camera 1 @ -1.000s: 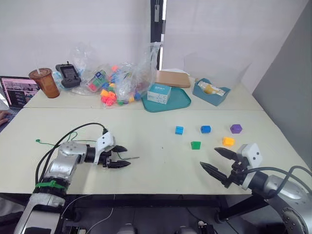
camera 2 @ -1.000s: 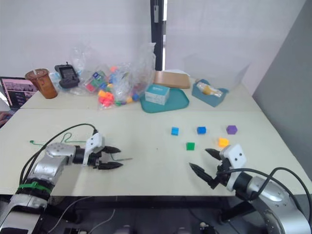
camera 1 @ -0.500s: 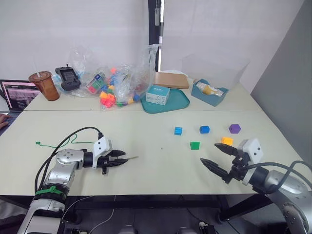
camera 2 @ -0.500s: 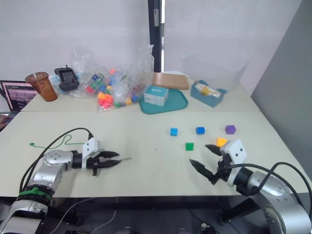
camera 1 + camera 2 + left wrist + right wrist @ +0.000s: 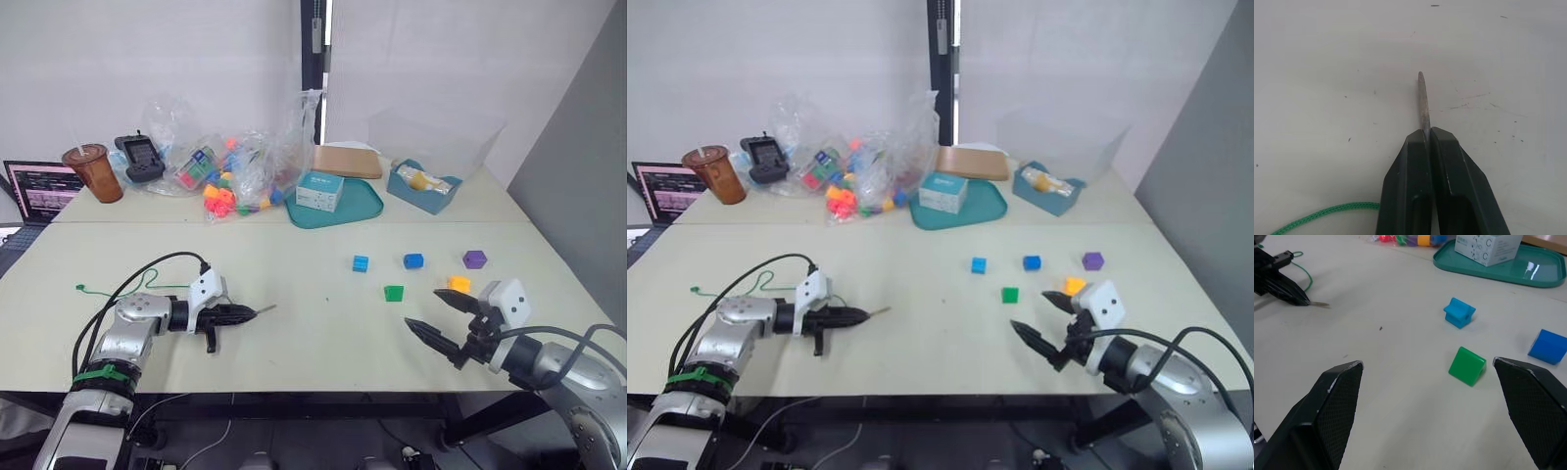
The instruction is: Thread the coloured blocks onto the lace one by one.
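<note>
left claw (image 5: 245,313): fingers pressed together on the grey tip of the lace (image 5: 263,309), low over the desk (image 5: 294,343); the tip juts out past the fingertips.
lace: green cord (image 5: 147,286) trails from the left claw back toward the robot's left side of the desk and ends in a small loop (image 5: 78,288).
right claw (image 5: 433,316): fingers spread wide, holding nothing, low over the near right part of the desk.
green block (image 5: 393,293): on the desk just beyond the right claw, apart from both fingers.
light blue block (image 5: 361,262): farther back, left of the dark blue block (image 5: 413,260).
orange-yellow block (image 5: 458,284): near the upper finger of the right claw.
purple block (image 5: 474,258): farthest to the right in the back row.
background: teal tray (image 5: 333,209) with a small box (image 5: 319,190), a heap of toy pieces in clear bags (image 5: 230,176), a cup (image 5: 93,172), a laptop (image 5: 39,190).
</note>
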### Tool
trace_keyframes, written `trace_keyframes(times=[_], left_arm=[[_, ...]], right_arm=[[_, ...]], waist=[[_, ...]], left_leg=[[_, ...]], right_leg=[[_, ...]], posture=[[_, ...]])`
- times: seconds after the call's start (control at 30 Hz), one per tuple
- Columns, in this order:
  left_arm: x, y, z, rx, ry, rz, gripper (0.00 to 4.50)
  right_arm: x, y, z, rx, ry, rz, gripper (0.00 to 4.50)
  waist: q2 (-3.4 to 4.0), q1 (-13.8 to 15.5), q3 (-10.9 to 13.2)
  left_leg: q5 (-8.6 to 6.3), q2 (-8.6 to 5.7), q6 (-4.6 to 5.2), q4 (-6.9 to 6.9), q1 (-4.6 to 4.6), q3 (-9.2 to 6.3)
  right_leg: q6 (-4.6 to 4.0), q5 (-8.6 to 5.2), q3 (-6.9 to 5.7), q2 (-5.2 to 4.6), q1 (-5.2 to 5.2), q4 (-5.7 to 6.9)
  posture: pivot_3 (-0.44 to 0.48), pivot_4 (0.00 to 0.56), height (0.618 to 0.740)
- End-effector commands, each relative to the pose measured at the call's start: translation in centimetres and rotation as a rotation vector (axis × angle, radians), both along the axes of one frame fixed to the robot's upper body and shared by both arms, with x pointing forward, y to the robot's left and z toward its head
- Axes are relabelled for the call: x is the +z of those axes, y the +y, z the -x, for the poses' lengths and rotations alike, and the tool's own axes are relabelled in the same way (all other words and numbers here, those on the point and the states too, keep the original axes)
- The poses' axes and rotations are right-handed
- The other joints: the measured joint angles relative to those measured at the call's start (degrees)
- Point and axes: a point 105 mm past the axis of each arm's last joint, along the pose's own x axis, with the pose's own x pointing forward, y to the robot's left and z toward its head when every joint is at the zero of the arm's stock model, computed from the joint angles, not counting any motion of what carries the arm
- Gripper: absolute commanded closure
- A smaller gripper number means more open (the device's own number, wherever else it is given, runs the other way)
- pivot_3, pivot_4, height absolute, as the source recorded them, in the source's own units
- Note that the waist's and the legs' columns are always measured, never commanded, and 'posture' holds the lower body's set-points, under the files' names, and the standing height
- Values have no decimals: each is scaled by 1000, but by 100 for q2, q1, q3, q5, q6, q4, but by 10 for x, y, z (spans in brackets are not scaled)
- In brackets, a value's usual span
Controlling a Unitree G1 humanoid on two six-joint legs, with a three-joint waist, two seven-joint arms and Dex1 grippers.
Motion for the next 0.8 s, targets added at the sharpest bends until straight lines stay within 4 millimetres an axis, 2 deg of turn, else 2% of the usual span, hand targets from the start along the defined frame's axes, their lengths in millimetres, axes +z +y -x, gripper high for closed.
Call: trace_keyframes(times=[0.03,0.17,0.27,0.37,0.47,0.53,0.67,0.8], left_arm=[[18,-2,1,-39,-12,-34,4438],[40,-5,19,-109,13,-49,4438],[49,-9,32,-133,34,-38,4438],[49,-14,40,-128,11,-51,4438],[46,-17,45,-115,8,-44,4438],[44,-19,47,-109,8,-43,4438],[37,-15,50,-90,3,-64,4438],[34,-14,53,-85,1,-72,4438]], right_arm=[[5,-24,-6,-145,-66,-2,0],[7,-61,-13,-372,-125,-71,0],[11,-78,-19,-480,-146,-117,0],[0,-107,-38,-630,-80,-69,0],[-3,-125,-60,-700,-41,-40,0],[-1,-131,-73,-699,-37,-17,0],[0,-127,-101,-642,3,-14,0],[2,-129,-119,-649,16,-18,0]], waist=[[-17,-1,10],[-34,-7,21],[-30,-31,23],[-29,-73,25],[-29,-77,26],[-21,-77,33],[-20,-77,38],[-17,-77,42]], left_leg=[[0,0,0,0,-3,0],[0,4,0,0,-35,-2],[0,4,0,-1,-38,0],[0,5,0,-2,-34,2],[0,5,0,-2,-31,1],[0,5,0,-3,-30,2],[0,5,0,-4,-34,4],[0,5,0,-5,-34,6]], right_leg=[[0,0,1,0,-3,0],[0,0,-1,2,-34,2],[0,0,1,1,-37,-1],[-1,0,2,0,-35,2],[-2,1,2,1,-36,4],[-2,1,5,1,-36,3],[-2,1,6,1,-39,0],[-2,1,8,1,-40,-3]], posture=[[0,150,740],[0,150,740],[0,150,740],[0,150,740],[0,150,740],[0,150,740],[0,150,740],[0,150,740]])
